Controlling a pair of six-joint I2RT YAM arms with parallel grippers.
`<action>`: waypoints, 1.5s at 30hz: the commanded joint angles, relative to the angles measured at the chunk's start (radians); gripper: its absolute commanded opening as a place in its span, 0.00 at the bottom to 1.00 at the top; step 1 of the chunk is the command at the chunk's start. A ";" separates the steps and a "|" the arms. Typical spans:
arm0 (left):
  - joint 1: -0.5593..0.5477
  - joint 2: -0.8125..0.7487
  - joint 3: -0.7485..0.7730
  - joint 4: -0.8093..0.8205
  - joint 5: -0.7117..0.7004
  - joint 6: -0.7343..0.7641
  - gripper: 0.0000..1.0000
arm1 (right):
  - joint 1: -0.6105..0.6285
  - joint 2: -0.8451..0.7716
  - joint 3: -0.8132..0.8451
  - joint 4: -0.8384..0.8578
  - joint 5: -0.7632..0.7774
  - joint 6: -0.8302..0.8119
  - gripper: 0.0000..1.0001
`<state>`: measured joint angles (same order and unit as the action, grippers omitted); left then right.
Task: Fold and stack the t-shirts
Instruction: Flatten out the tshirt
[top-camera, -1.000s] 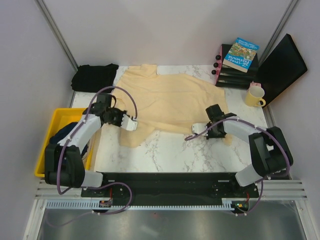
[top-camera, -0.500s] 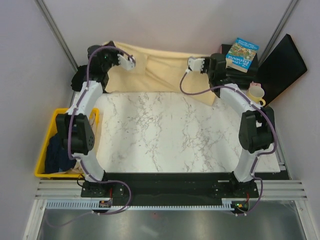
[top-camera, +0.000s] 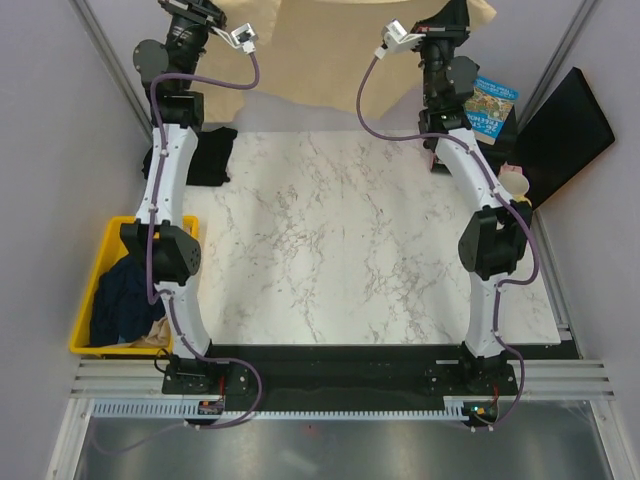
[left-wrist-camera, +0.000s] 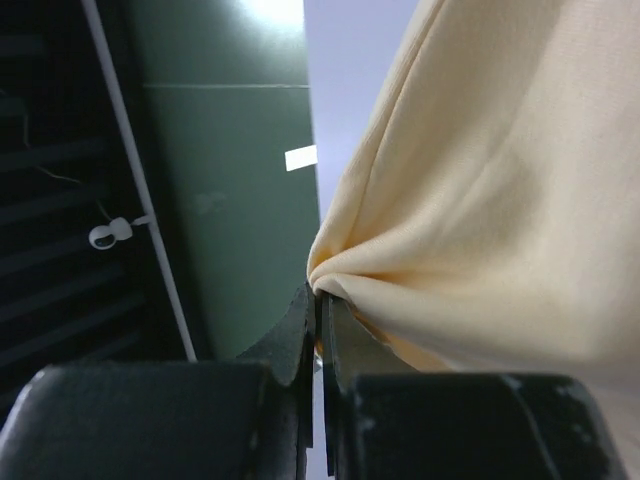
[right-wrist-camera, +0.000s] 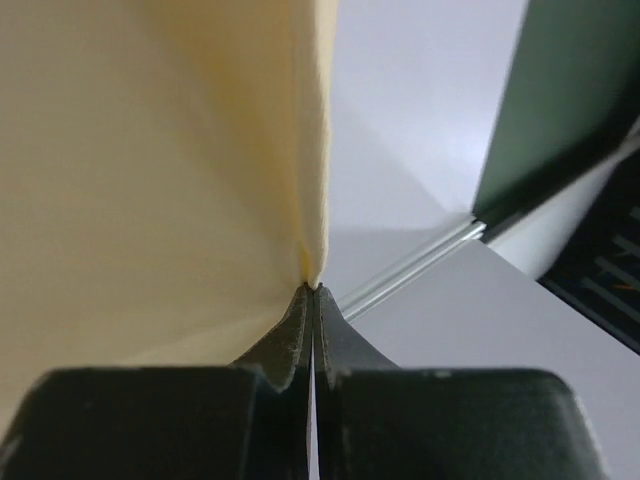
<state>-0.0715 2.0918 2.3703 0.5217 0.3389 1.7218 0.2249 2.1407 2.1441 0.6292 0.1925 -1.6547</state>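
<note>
Now seeing left pincer (left-wrist-camera: 320, 300) pinched tight on a gathered fold of the cream-yellow t-shirt (left-wrist-camera: 480, 200); cloth bunched right at the tips, fanning up and to the right. Same on right pincer (right-wrist-camera: 311, 292): clamped flat on a cloth edge, fabric spreading up and left from the tips, no gap between the jaws.

From overhead, reading both arms as stretched tall toward the far end, pincers well apart and the left one somewhat higher, with the cream-yellow t-shirt hung between them like a sheet. Top edge cut off by the frame. Lower hem probably clear of the table (top-camera: 330, 250), though hard to confirm from straight above.

Below the hanging cloth, at the far left corner of the table: black t-shirt (top-camera: 210, 160), lying folded in a flat pile, partly behind the left arm. Off the table's left side: yellow bin (top-camera: 82, 310) holding the dark navy t-shirt (top-camera: 115, 305), crumpled.

Far right corner: black box of drawers (top-camera: 490, 105) with a blue-covered book on top, just beside the right arm. Next to that, a pale yellow mug (top-camera: 515, 180), half hidden by the arm, and a black flat panel (top-camera: 565, 125) leaning against the right wall.
</note>
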 joint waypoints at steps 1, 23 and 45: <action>-0.013 -0.180 -0.098 0.170 0.020 -0.024 0.02 | -0.009 -0.044 0.063 0.130 -0.018 0.009 0.00; 0.045 -0.731 -0.873 -0.075 -0.029 -0.221 0.02 | -0.076 -0.438 -0.434 0.034 0.088 0.153 0.00; 0.182 -0.722 -0.688 -0.413 0.141 -0.242 0.02 | -0.079 -0.530 -0.394 -0.376 -0.162 0.311 0.00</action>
<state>0.0544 1.2949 1.6413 0.1329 0.4862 1.5101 0.1738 1.5295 1.7496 0.2562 -0.0002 -1.3701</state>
